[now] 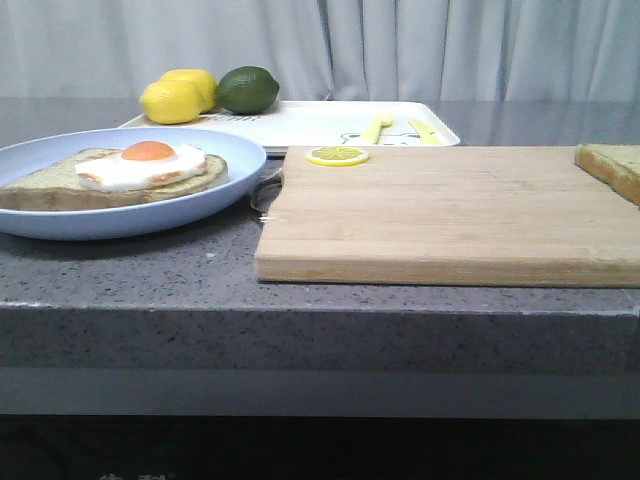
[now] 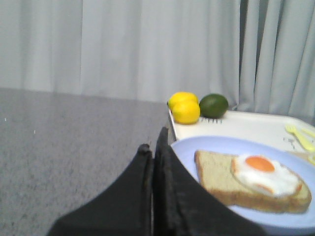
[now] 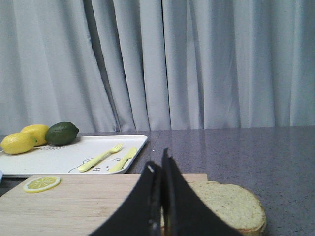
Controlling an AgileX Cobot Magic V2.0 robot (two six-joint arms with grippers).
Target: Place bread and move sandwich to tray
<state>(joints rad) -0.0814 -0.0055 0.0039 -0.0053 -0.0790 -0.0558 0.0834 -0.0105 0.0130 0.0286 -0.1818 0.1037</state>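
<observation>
Nearest in the front view, the wooden cutting board (image 1: 440,215) fills the centre right, and the bread (image 1: 610,168) lies on its far right corner, cut by the frame edge. At the left, the sandwich (image 1: 130,172) is on its blue plate (image 1: 120,215), uncovered. Behind, in the upper middle, the tray (image 1: 320,125) carries lemons (image 1: 178,97) and a lime (image 1: 247,89). The left gripper (image 2: 153,147) and the right gripper (image 3: 158,169) are both closed and empty. Nothing seems done yet: both steps are left.

Lighting was soft, even and cool, with faint shadows only. The front view was sharp. The left wrist view was mostly sharp, its sandwich (image 2: 253,179) at four o'clock clear.
</observation>
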